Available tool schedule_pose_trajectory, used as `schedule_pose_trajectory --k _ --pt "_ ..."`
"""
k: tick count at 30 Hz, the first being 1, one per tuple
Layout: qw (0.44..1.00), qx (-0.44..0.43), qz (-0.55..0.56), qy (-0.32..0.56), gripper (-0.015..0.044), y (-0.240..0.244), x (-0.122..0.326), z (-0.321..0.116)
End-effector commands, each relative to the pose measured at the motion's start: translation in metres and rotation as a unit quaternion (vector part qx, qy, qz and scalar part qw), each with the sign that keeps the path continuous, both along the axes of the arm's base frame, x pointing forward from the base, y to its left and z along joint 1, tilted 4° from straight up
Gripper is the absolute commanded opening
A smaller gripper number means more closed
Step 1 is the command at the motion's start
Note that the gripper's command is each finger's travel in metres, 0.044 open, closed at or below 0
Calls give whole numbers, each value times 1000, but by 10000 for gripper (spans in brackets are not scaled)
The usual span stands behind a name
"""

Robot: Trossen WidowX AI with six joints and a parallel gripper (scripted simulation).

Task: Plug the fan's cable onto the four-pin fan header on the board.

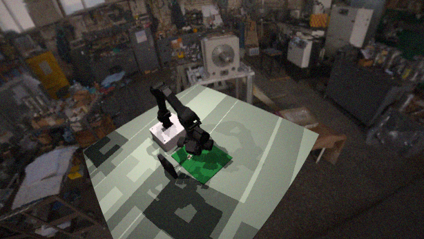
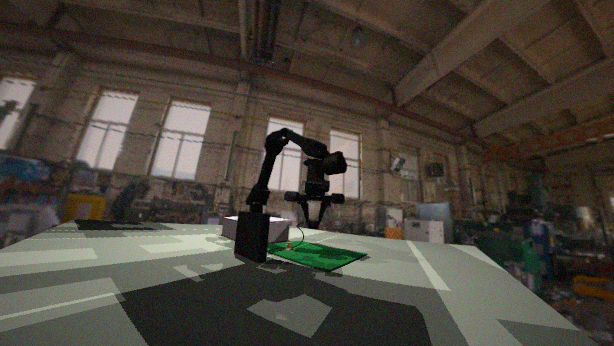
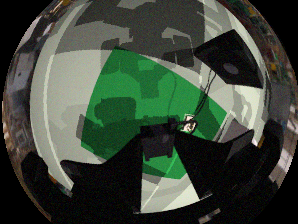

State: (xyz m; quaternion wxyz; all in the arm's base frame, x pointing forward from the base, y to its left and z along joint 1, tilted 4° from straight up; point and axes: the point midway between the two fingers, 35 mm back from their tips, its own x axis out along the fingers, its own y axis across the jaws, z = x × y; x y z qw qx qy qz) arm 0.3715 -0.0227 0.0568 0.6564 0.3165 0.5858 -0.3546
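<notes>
The green board (image 1: pixel 215 168) (image 2: pixel 345 256) (image 3: pixel 132 92) lies flat on the table. The fan (image 1: pixel 167 166) (image 2: pixel 251 237) (image 3: pixel 235 60), a black square slab, stands upright beside it. My gripper (image 2: pixel 313 225) (image 3: pixel 156 135) is shut on the cable's plug, a small dark block (image 3: pixel 158 145) between the fingertips, and holds it above the board. In the top view the arm hides the fingertips. The small pale header (image 1: pixel 189 157) (image 2: pixel 289 246) (image 3: pixel 188 124) is near the board's edge on the fan side, to the side of the plug and below it. A thin dark cable (image 2: pixel 303 235) (image 3: pixel 203 101) runs from fan to gripper, passing close by the header.
A pale box (image 1: pixel 168 134) (image 2: pixel 230 227) stands at the arm's base, close to the board's edge. The upright fan is near the same side of the board. The cable hangs in a loop over the board. Dark shadows cross the table (image 1: pixel 266 193) and board.
</notes>
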Motion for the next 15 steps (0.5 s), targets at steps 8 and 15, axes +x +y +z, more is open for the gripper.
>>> schedule_pose_trajectory --k 8,15 --pt "998 -48 18 -21 0 -2 7 -15" --pt "996 -78 30 -38 0 -2 13 -23"
